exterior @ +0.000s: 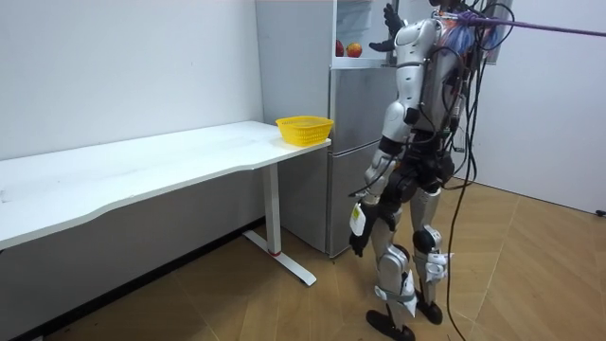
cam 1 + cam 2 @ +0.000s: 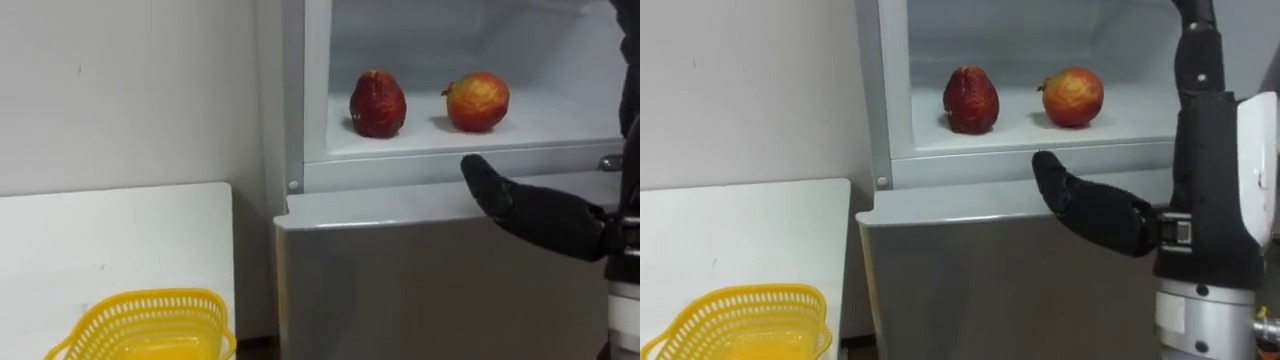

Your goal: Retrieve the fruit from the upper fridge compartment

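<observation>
Silver-grey humanoid, black robot hand (image 2: 1095, 212), dark cables

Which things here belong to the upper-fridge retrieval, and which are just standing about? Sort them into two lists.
For the job:
- upper fridge compartment, open
- dark red fruit on its shelf
- red-yellow fruit beside it
- robot hand, empty, in front of the compartment

Just standing about:
- white table
- yellow basket on it, maybe a drop spot
- lower fridge door, closed

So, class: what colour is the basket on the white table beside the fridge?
Yellow: the basket shows best in the left eye view.
</observation>
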You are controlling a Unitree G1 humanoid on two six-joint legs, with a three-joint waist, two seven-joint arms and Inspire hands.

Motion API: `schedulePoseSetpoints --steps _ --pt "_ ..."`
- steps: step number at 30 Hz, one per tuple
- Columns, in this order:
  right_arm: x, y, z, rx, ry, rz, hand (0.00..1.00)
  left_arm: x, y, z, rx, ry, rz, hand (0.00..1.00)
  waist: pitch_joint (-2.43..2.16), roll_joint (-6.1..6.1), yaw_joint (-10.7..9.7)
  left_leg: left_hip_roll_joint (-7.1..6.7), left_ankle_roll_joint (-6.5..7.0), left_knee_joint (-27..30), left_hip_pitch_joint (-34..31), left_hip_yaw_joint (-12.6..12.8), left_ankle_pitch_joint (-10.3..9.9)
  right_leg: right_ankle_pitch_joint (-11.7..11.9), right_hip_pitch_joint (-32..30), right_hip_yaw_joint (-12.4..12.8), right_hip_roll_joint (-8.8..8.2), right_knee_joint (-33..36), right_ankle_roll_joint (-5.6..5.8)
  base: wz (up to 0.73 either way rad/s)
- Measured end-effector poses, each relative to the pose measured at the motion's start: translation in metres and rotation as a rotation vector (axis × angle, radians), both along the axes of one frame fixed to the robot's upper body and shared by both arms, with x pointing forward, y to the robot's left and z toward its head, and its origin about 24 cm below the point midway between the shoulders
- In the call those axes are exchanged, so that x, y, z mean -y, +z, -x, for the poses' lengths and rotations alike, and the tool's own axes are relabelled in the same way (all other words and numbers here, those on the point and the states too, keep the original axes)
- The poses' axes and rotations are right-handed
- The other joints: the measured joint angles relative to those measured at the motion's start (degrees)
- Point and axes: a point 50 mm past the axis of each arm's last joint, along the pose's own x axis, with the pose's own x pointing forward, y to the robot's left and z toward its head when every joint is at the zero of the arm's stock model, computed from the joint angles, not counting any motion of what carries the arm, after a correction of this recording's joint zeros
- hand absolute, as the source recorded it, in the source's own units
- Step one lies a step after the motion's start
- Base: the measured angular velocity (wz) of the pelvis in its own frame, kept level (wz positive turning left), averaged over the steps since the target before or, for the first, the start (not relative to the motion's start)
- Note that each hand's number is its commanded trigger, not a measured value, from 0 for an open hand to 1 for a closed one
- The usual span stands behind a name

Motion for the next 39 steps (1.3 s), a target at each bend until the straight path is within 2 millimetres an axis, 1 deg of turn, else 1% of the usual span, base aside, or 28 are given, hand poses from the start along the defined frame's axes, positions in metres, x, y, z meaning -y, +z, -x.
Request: schedulePoseSetpoints --steps 3,5,6,7,9,15,21,24,25,26,28,31,36,39 --pt "0.004 0.006 -0.004 0.017 -0.007 -0.023 0.0 0.0 0.0 0.0 -0.01 0.005 0.005 0.0 0.06 0.11 0.85 0.09 -0.06 -0.01 -0.07 0.0 0.06 0.0 -0.16 -0.07 0.01 0.02 0.0 -0.03" --pt "0.005 0.012 -0.009 0.04 -0.004 -0.051 0.0 0.001 0.0 0.001 -0.013 0.012 0.005 0.0 0.08 0.25 0.94 0.13 -0.07 0.01 -0.08 -0.03 0.07 0.0 -0.13 -0.31 0.0 0.05 0.0 0.0" --pt "0.006 0.016 -0.014 0.049 -0.01 -0.059 0.0 0.001 0.0 0.001 -0.018 0.014 0.003 0.0 0.07 0.25 0.96 0.16 -0.09 0.04 -0.2 -0.24 0.08 0.0 -0.02 -1.17 -0.1 0.06 -0.01 0.05" --pt "0.007 0.019 -0.019 0.049 -0.012 -0.065 0.0 0.001 0.0 0.001 -0.016 0.014 0.004 0.0 0.04 0.23 0.83 0.2 -0.1 0.06 -0.28 -0.5 0.1 0.0 0.09 -1.55 -0.13 0.07 -0.01 0.06" --pt "0.01 0.021 -0.022 0.05 -0.012 -0.066 0.0 0.002 -0.001 0.0 -0.011 0.022 0.007 0.0 0.03 0.23 0.86 0.22 -0.09 0.06 -0.28 -0.82 0.1 0.0 0.26 -1.88 -0.18 0.05 -0.01 0.07" --pt "0.008 0.026 -0.025 0.059 -0.001 -0.064 0.0 0.002 0.0 -0.005 0.005 0.023 0.008 0.0 -0.05 0.17 2.39 0.19 -0.09 0.27 -0.23 -0.94 0.12 0.0 0.16 -2.91 -0.28 0.04 -0.01 0.01" --pt "0.004 0.032 -0.036 0.036 0.029 -0.053 0.0 0.002 0.001 -0.01 0.025 0.013 0.01 0.0 -0.03 -0.09 2.49 0.16 -0.09 0.97 -0.41 -0.92 0.12 0.0 0.19 -3.16 -0.28 0.06 -0.01 0.0" --pt "0.001 0.039 -0.038 0.053 0.043 -0.047 0.0 0.0 0.002 -0.011 0.025 0.007 0.017 0.0 -0.03 -0.25 2.49 0.21 -0.09 0.99 -0.41 -0.9 0.13 0.01 0.17 -4.39 -0.34 0.07 -0.02 0.0" --pt "0.001 0.041 -0.038 0.059 0.055 -0.054 0.0 -0.001 0.002 -0.012 0.025 0.007 0.019 0.0 -0.06 -0.34 2.59 0.26 -0.09 1.04 -0.38 -0.9 0.13 0.02 0.27 -4.45 -0.34 0.08 -0.04 0.0" --pt "0.001 0.042 -0.039 0.059 0.062 -0.061 0.0 -0.001 0.003 -0.012 0.025 0.006 0.019 0.0 -0.08 -0.39 2.64 0.29 -0.09 1.06 -0.33 -0.9 0.13 0.02 0.34 -4.46 -0.34 0.08 -0.05 0.0" --pt "0.001 0.043 -0.044 0.042 0.073 -0.059 0.0 -0.002 0.003 -0.012 0.023 0.004 0.021 0.0 -0.07 -0.5 3.36 0.28 -0.09 1.08 -0.2 -0.9 0.13 0.07 0.52 -4.41 -0.38 0.09 -0.12 0.0" --pt "0.001 0.04 -0.051 -0.006 0.084 -0.036 0.0 -0.004 0.004 -0.014 0.023 -0.014 0.014 0.0 0.05 -0.76 3.98 0.28 -0.07 1.06 -0.37 -1.13 0.13 0.13 0.72 -4.59 -0.39 0.12 -0.21 0.03" --pt "0.0 0.036 -0.058 -0.07 0.092 -0.029 0.0 -0.004 0.004 -0.016 0.02 -0.013 0.006 0.0 0.14 -0.93 4.14 0.19 -0.05 1.09 -0.95 -2.41 0.13 0.15 0.77 -5.62 -0.44 0.13 -0.23 0.11" --pt "0.001 0.036 -0.063 -0.097 0.093 -0.039 0.0 -0.005 0.004 -0.016 0.011 -0.008 0.002 0.0 0.21 -0.75 4.18 0.14 -0.06 1.5 -1.37 -2.93 0.13 0.15 0.68 -5.93 -0.42 0.1 -0.23 0.09"
